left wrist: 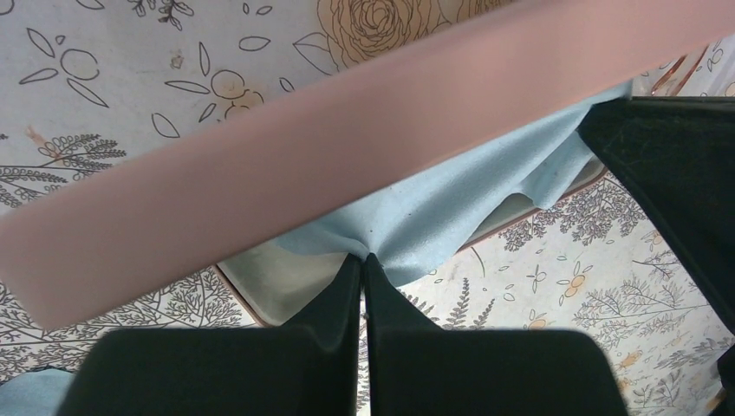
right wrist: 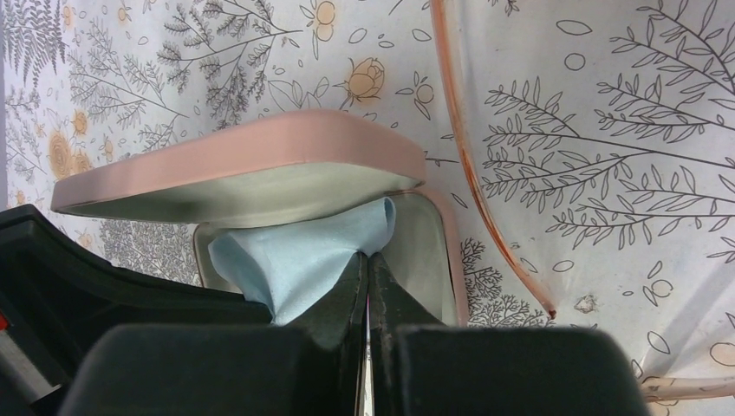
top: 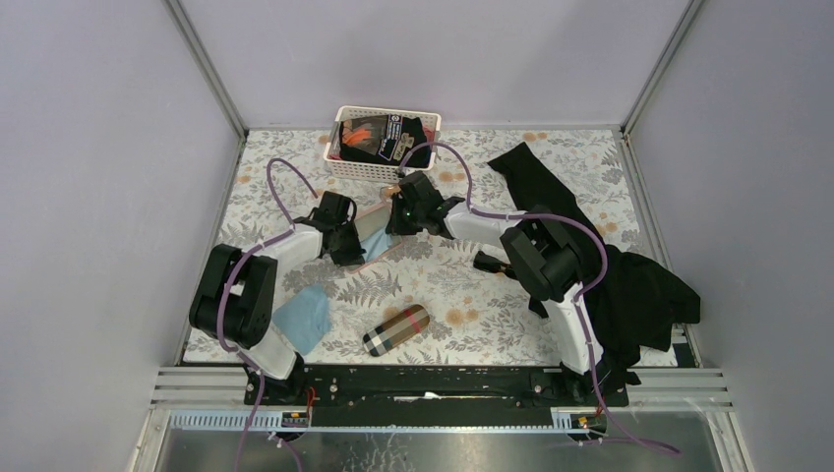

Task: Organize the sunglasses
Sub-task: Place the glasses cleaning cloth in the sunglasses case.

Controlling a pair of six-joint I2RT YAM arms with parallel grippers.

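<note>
The wire-framed sunglasses (right wrist: pixel 475 178) with pale orange-pink lenses lie on the floral table beside the open pink case (right wrist: pixel 260 152). A bit of their wire shows in the left wrist view (left wrist: pixel 685 74). A light-blue cloth (right wrist: pixel 295 256) lies in the case under the raised lid (left wrist: pixel 347 147). My left gripper (left wrist: pixel 364 258) is shut on one fold of this cloth (left wrist: pixel 451 204). My right gripper (right wrist: pixel 368 256) is shut on another fold. Both grippers meet at the case (top: pixel 372 228) in the top view. A slim dark thing (top: pixel 489 263), maybe the black sunglasses, lies by the right arm.
A white basket (top: pixel 346 167) with dark items stands at the back. A plaid case (top: pixel 395 329) lies near the front middle. A second light-blue cloth (top: pixel 303 317) lies by the left arm's base. Black fabric (top: pixel 634 290) covers the right side.
</note>
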